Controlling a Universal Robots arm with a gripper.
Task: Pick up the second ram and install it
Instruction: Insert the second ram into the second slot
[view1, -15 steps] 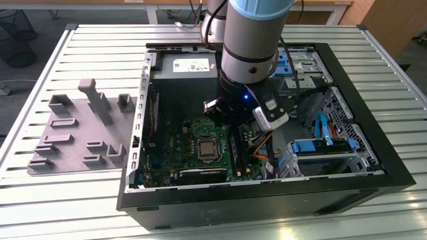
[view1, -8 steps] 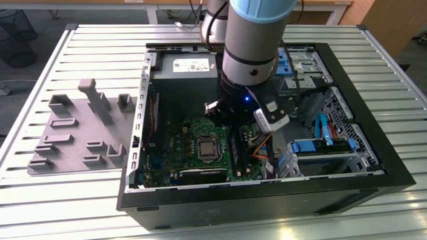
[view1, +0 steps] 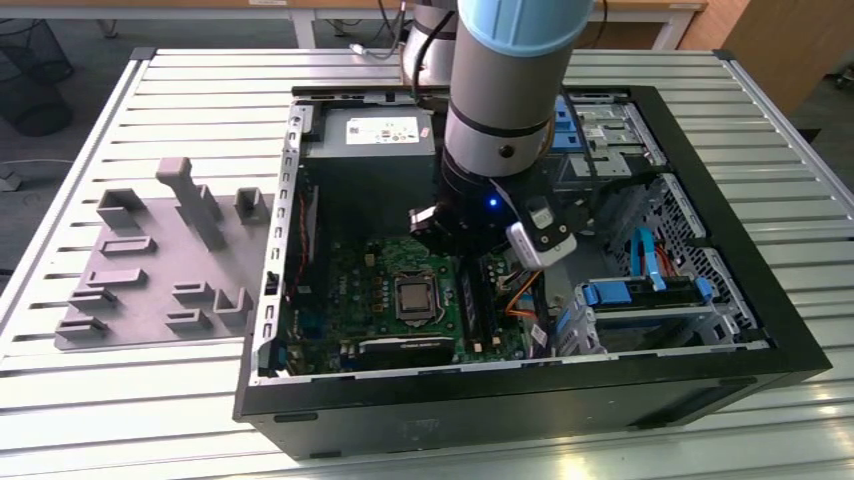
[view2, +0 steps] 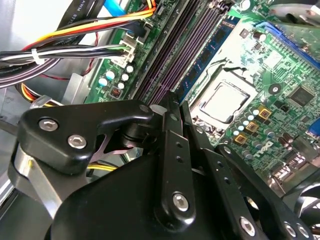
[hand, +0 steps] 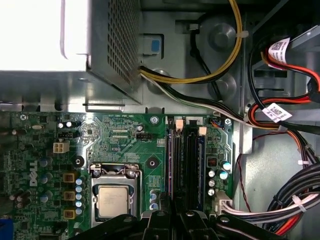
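Motherboard (hand: 120, 135), blue-green ram (view2: 210, 47) slotted

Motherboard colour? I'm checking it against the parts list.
Green motherboard, clearest in the first wrist view.

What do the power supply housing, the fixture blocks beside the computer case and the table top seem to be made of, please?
Power supply housing: bare sheet metal, judging by its silvery glare and punched vent holes. Fixture blocks: matte grey, probably plastic, uniform and dull. Table top: ribbed pale metal, likely aluminium, given its soft sheen.
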